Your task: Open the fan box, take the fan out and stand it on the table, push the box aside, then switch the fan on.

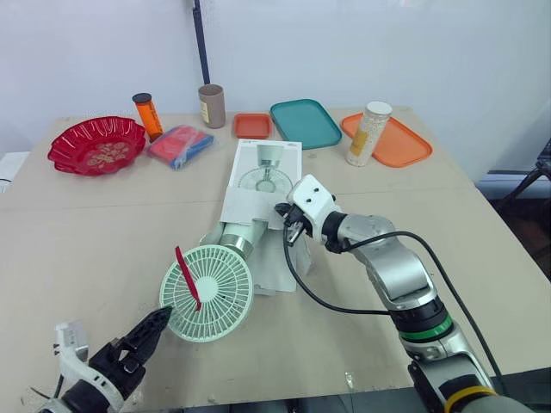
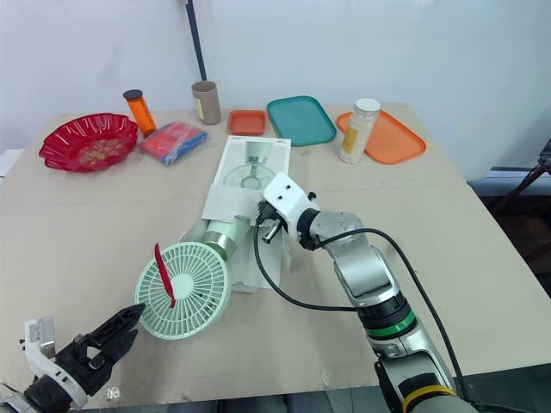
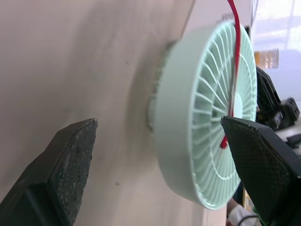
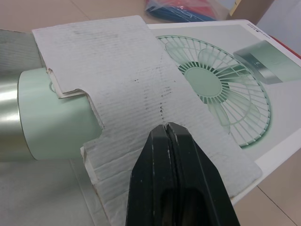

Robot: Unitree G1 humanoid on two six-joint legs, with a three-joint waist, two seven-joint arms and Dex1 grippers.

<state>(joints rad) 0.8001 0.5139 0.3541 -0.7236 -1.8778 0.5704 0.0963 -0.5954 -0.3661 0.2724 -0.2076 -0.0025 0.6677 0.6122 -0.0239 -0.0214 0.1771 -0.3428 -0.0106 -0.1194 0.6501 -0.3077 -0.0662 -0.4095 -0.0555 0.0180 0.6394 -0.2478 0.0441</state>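
The fan point(image 1: 208, 292) lies half out of the box point(image 1: 263, 176), the left gripper point(image 1: 153, 325) wide open and empty at its head, the right gripper point(image 4: 167, 129) closed on nothing over the flap — a skewed pull may drag the box along.

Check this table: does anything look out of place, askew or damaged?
Yes. The fan lies tipped on the table, not standing: its head rests grille up while its base is tucked under the box's open cardboard flap. A red strip sticks up from the grille.
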